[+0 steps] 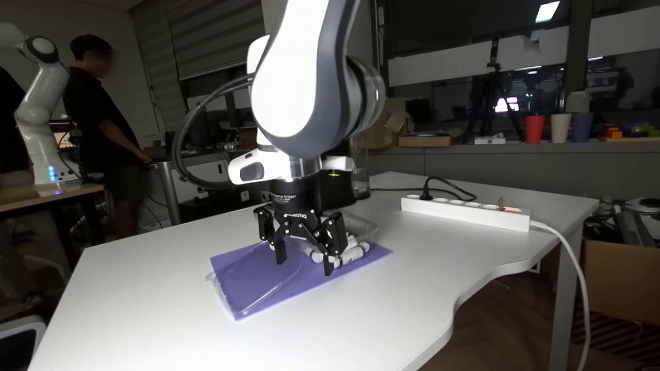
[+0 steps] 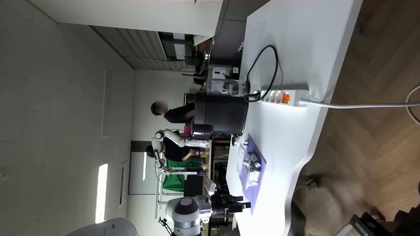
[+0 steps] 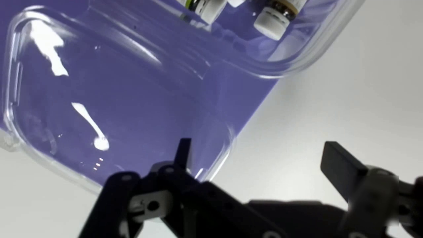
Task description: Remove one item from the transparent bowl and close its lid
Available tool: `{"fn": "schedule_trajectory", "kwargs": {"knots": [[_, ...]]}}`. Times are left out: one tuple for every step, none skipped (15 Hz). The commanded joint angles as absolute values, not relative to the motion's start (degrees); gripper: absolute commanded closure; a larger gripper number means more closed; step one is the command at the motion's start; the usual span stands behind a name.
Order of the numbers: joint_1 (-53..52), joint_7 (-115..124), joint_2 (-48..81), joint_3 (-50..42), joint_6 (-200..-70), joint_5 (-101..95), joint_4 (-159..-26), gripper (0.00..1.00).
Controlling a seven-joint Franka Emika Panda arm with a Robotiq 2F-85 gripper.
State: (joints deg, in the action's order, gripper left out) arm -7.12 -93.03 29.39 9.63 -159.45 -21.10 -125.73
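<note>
The transparent bowl [image 1: 368,228] is a clear low container on the purple mat. Several small white-capped bottles lie inside; one bottle [image 3: 272,24] and another bottle [image 3: 211,10] show at the top of the wrist view, where the bowl's rim [image 3: 292,67] is partly cut off. Its clear lid [image 3: 109,96] is folded open flat on the mat, and also shows in an exterior view [image 1: 258,296]. My gripper [image 3: 259,153] is open with nothing between its fingers. It hangs over the lid's side edge, beside the bowl. In an exterior view the gripper [image 1: 304,262] partly hides the bowl.
The purple mat [image 1: 309,278] lies on the white table [image 1: 402,288]. A white power strip [image 1: 464,212] with a black cable stands farther along. A tall black cylinder [image 2: 226,113] and a clear cylinder [image 2: 226,87] stand near the bowl. The table's edge curves inward.
</note>
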Motion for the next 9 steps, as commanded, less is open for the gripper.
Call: {"fn": "schedule_trajectory", "kwargs": {"knots": [[-11.92, -87.81, 28.12, 2.79, -175.31, -31.02, -131.58, 0.00], [-14.08, -86.76, 29.02, -0.08, -180.58, -32.81, -131.83, 0.00], [-16.80, -85.81, 30.10, -3.69, -186.19, -34.61, -131.79, 0.00], [-19.00, -86.42, 31.08, -6.34, -190.19, -34.38, -131.92, 0.00], [-20.45, -87.49, 32.11, -7.89, -193.09, -33.42, -131.84, 0.00], [-21.20, -88.45, 33.11, -8.48, -195.31, -32.29, -131.88, 0.00], [-21.54, -88.80, 33.92, -8.43, -196.16, -31.66, -131.81, 0.00], [-21.79, -88.39, 34.53, -8.14, -196.17, -31.13, -131.78, 0.00], [-21.35, -88.17, 35.12, -7.24, -196.01, -31.16, -131.80, 0.00]]}}
